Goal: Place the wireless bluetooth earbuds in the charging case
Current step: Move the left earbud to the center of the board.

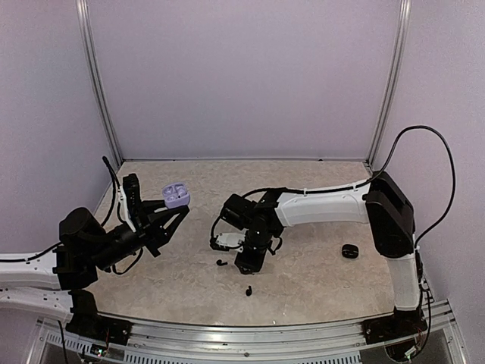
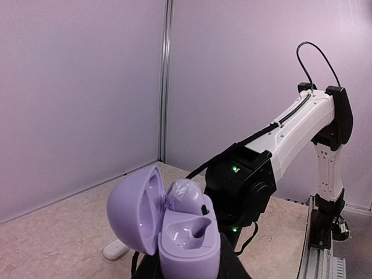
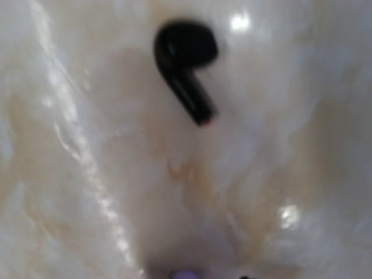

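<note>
Earbud inside open lavender case, plain only from left wrist

Open lavender case; black earbud loose

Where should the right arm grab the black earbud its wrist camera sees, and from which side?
Probably pinch the black earbud across its rounded head, coming straight down from above: it lies flat on its side, and the thin stem offers less to grip.

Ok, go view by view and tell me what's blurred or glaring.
Right wrist: soft all over, black earbud smeared, white glare spots on the table. Left wrist: lavender case sharp, light even. Top external: clear, soft shadows, no glare.
</note>
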`<state>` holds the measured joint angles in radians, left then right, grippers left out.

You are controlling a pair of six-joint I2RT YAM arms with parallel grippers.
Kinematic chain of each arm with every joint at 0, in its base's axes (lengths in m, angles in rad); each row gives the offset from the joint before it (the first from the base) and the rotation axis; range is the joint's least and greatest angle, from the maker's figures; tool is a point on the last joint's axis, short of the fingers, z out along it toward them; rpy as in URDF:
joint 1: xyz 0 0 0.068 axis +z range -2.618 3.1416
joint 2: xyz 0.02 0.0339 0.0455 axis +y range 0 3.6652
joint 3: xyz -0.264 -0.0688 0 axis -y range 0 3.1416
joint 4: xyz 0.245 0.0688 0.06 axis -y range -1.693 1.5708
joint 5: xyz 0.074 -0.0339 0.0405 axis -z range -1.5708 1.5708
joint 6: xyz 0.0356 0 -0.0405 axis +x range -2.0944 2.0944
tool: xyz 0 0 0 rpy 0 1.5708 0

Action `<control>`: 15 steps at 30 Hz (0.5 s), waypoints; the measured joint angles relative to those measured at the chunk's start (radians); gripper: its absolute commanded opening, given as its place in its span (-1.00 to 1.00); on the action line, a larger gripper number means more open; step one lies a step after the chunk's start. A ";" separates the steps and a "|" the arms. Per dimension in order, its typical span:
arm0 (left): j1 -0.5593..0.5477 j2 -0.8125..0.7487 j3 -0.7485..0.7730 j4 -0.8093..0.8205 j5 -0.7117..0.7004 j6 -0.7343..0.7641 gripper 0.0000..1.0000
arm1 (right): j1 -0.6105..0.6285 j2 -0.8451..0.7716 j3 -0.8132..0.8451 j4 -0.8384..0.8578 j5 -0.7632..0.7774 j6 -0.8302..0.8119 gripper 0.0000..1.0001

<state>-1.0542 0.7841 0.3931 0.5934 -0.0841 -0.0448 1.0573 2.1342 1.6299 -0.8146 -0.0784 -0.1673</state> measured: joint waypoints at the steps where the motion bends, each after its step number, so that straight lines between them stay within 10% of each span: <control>1: 0.000 0.000 0.000 0.000 0.000 0.000 -1.00 | 0.000 0.006 0.006 -0.015 0.002 0.011 -0.22; 15: 0.001 -0.023 -0.013 0.000 0.002 0.000 -1.00 | 0.000 0.087 0.109 -0.104 0.004 0.098 -0.43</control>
<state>-1.0534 0.7616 0.3801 0.5934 -0.0826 -0.0452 1.0569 2.2211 1.7386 -0.9188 -0.0742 -0.0696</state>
